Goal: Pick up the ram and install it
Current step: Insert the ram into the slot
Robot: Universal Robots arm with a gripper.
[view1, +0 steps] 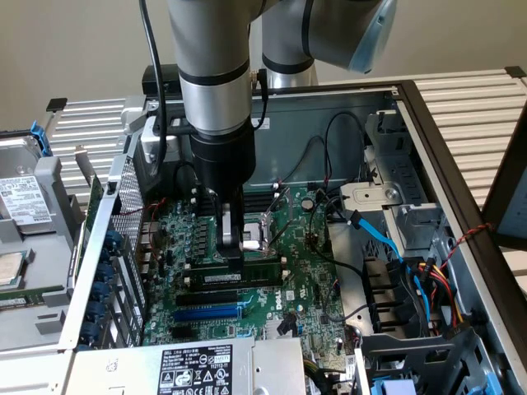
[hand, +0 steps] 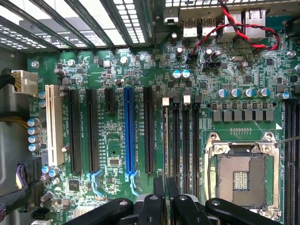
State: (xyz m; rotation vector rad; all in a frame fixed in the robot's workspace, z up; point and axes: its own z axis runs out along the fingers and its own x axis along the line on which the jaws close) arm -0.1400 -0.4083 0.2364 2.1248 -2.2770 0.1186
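My gripper (hand: 165, 206) sits low over the motherboard (hand: 117, 154), jaws clamped on the ram (hand: 166, 140), seen edge-on directly below them. Its long axis runs along the memory slots (hand: 186, 136), parallel to the blue expansion slot (hand: 129, 133). I judge it's aligned in the slot, seating unclear.
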